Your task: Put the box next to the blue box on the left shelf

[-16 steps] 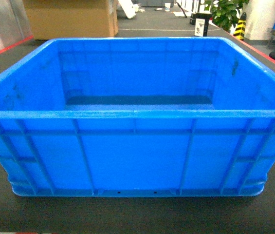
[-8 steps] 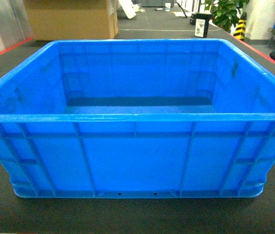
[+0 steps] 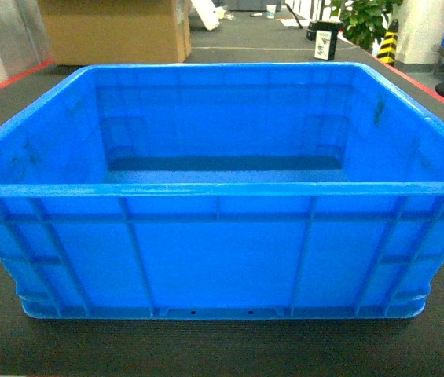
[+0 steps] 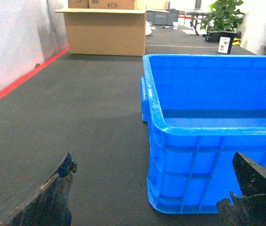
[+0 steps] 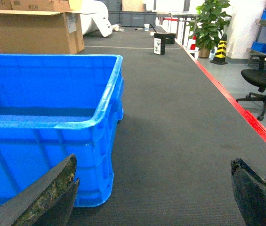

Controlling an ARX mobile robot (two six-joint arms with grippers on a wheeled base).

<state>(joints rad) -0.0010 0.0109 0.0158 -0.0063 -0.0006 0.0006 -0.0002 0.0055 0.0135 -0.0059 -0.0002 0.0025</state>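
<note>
Left end effector [image 4: 151,193]: fingers spread wide, low at the box's near left corner, not touching it.
Right end effector [image 5: 154,190]: fingers spread wide, low at the box's near right corner, holding nothing.
Box [image 3: 220,188]: upright and empty on the dark mat [image 4: 76,122], filling the head view.
Cardboard carton [image 4: 105,30]: well behind, left.
Plant [image 5: 211,23]: far back, right.
Office chair [image 5: 264,80]: right, past the red line.
</note>
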